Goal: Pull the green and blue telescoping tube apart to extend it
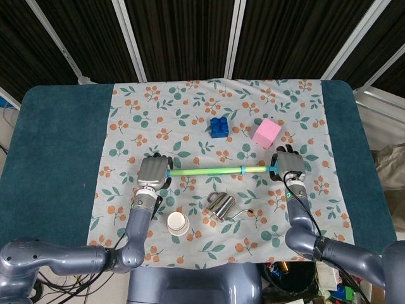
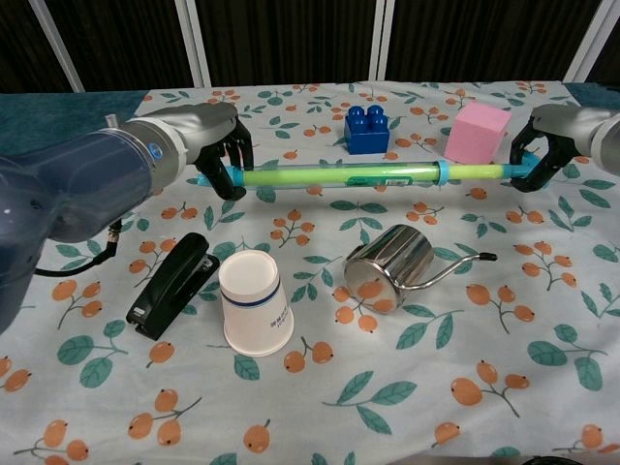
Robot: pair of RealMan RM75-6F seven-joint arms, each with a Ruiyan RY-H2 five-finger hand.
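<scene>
The green and blue telescoping tube (image 1: 209,171) (image 2: 339,174) hangs level above the flowered cloth, stretched out between my two hands. My left hand (image 1: 154,171) (image 2: 208,145) grips its thick green end, where a blue tip shows. My right hand (image 1: 288,163) (image 2: 547,140) grips the thin green end past the blue collar (image 2: 441,172). Both hands have their fingers wrapped round the tube.
Under the tube lie a shiny metal pot with a long spout (image 2: 392,266), a white paper cup (image 2: 255,300) and a black stapler (image 2: 174,283). Behind it stand a blue toy brick (image 2: 367,129) and a pink cube (image 2: 477,133).
</scene>
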